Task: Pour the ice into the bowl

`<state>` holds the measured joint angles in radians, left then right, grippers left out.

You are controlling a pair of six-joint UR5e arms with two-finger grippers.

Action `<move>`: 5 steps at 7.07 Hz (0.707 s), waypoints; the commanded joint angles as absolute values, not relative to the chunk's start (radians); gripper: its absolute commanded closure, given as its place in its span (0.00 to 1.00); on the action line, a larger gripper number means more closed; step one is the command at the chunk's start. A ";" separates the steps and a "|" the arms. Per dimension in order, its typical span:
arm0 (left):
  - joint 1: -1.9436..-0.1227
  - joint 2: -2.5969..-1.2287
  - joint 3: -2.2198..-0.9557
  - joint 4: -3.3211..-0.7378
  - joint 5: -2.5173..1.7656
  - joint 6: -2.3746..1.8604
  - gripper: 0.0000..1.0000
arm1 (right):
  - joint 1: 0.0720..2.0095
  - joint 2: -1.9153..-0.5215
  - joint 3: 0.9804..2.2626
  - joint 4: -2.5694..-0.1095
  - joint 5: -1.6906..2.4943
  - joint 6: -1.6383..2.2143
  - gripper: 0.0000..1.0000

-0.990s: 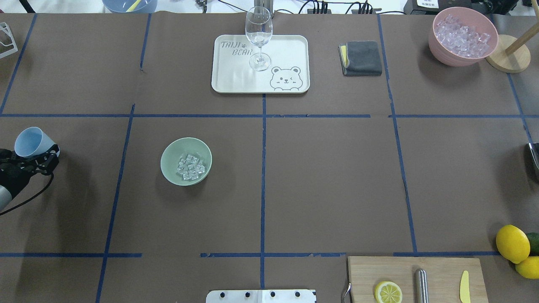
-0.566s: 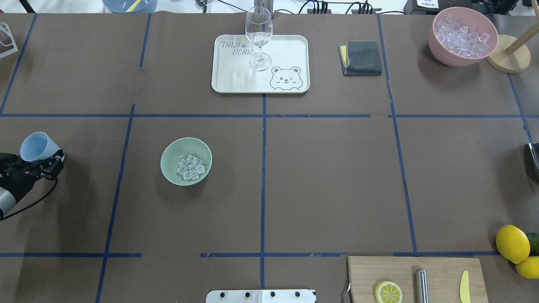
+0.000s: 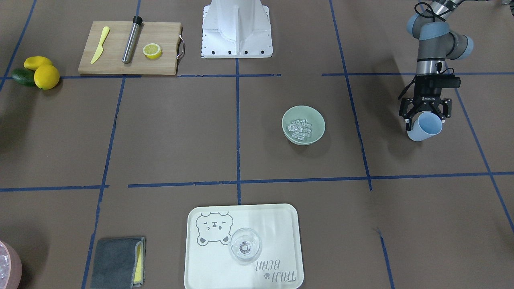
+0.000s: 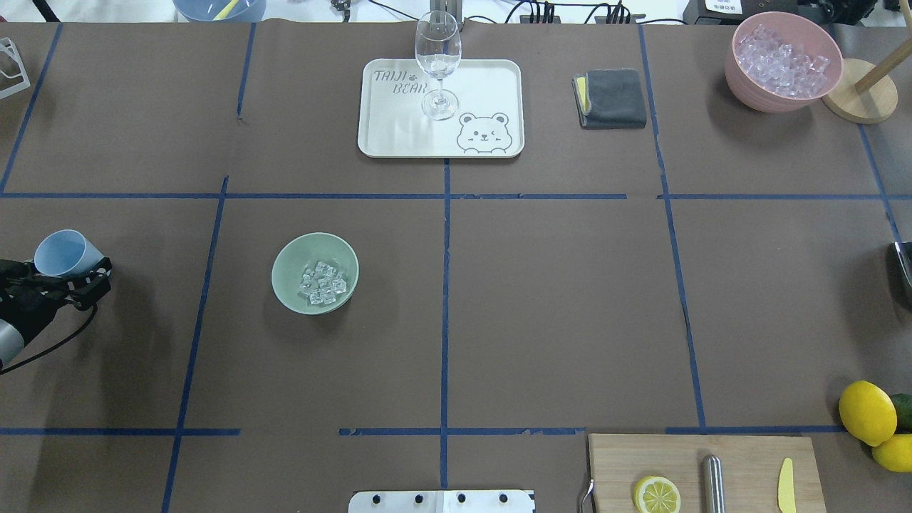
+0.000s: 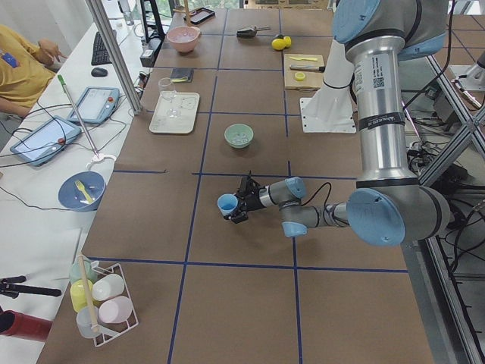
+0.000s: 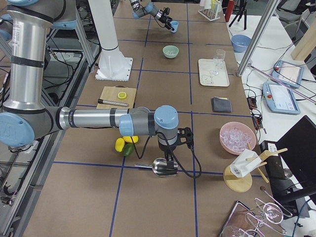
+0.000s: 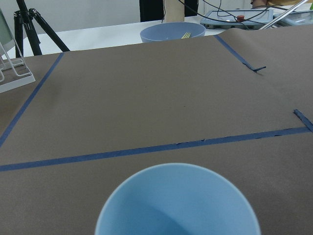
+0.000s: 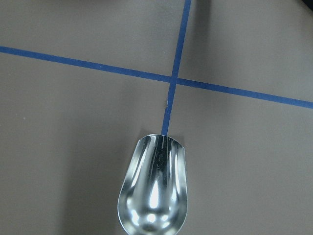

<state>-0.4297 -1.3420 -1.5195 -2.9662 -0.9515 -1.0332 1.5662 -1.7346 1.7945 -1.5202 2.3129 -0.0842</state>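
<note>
Resting in the pale sage-green bowl (image 4: 288,265), the ice (image 4: 323,282) forms a single small heap of clear, glassy cubes, slightly off-centre on the bowl's floor. The cubes overlap too much for an exact count. The bowl is round and matte. It stands upright on the brown table cover (image 4: 556,306), inside a square of blue tape lines, in the robot's left half.

Counted: one green bowl, one heap of ice, one light blue cup (image 3: 425,127), one wine glass (image 4: 437,60) on one white tray (image 4: 491,78), and one pink bowl (image 4: 748,92) of other ice at the far right corner.

The left gripper (image 3: 425,117) has its fingers open around the cup, which is tilted and well apart from the green bowl.

The front-facing view shows the fingers flanking the cup. The overhead view shows the cup's open mouth, and the left wrist view shows only its plain blue inside.

The right gripper (image 6: 170,159) appears only in the exterior right view, just above a metal scoop (image 6: 159,167); its fingers are open and grasp nothing. The right wrist view shows the scoop's bowl near a tape crossing, while the overhead view catches only its edge.
</note>
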 commanded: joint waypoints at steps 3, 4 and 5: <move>-0.443 -1.273 -1.669 -2.970 -1.000 -0.910 0.00 | 1.566 -1.733 1.796 -1.520 2.313 -0.083 0.00; -0.446 -1.272 -1.667 -2.970 -1.018 -0.910 0.00 | 1.566 -1.733 1.798 -1.520 2.313 -0.083 0.00; -0.475 -1.263 -1.669 -2.970 -1.066 -0.885 0.00 | 1.566 -1.732 1.798 -1.519 2.313 -0.081 0.00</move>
